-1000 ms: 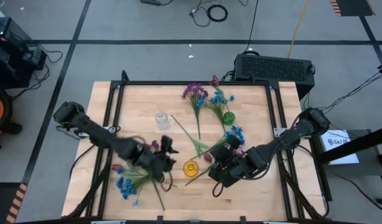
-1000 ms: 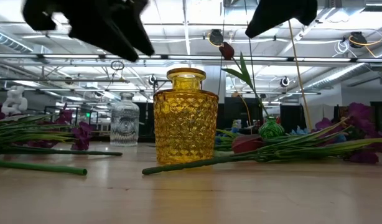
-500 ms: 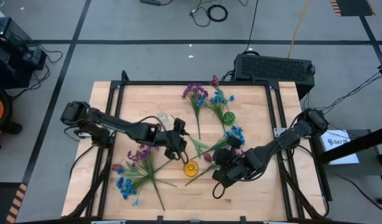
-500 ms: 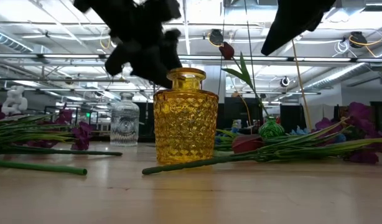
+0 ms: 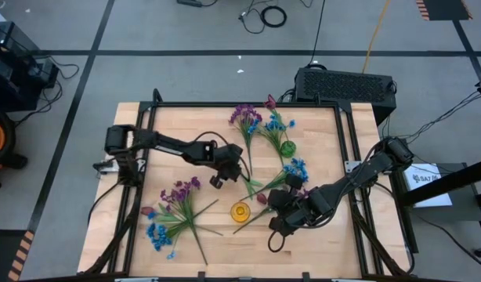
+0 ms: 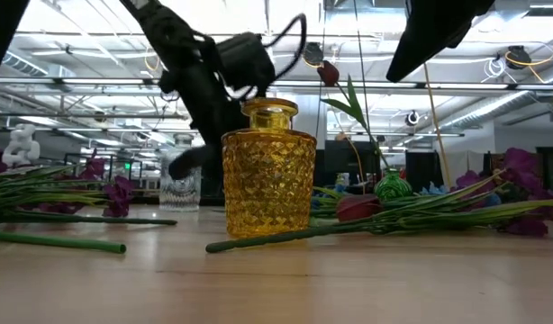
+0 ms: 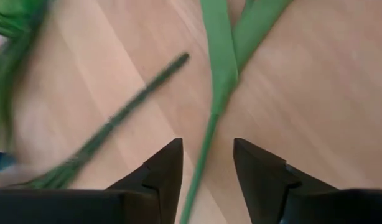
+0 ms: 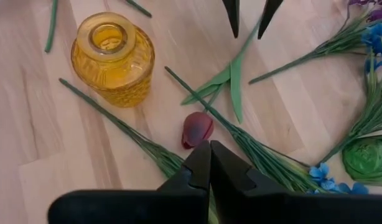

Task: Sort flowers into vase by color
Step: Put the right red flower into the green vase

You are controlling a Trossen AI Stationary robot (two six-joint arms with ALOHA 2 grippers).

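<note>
My left gripper (image 7: pixel 207 144) is open at the table's middle (image 5: pixel 239 175). Its fingers stand on either side of a green stem (image 7: pixel 209 134) with long leaves (image 8: pixel 231 81) that lies flat on the wood; I see no touch. The right wrist view shows its tips (image 8: pixel 250 15) astride that stem. My right gripper (image 8: pixel 209 149) is shut on nothing and hovers (image 5: pixel 272 205) just right of the yellow vase (image 5: pixel 240 210). A dark red tulip (image 8: pixel 197 129) lies below its tips. The green vase (image 5: pixel 287 147) holds a red tulip (image 5: pixel 270 102).
A clear vase (image 6: pixel 176 180) stands behind my left arm. Purple (image 5: pixel 180 192), blue (image 5: pixel 157 233) and red (image 5: pixel 148 211) sprigs lie piled at the near left. Purple flowers (image 5: pixel 244 116) lie at the far middle, and blue ones (image 5: pixel 295 168) at the right. A black frame (image 5: pixel 225 104) rims the table.
My left gripper has swung from the flower pile at the near left toward the table's right and far side. It has sunk to the stem at the middle, turning as it went. My right arm has hardly moved.
</note>
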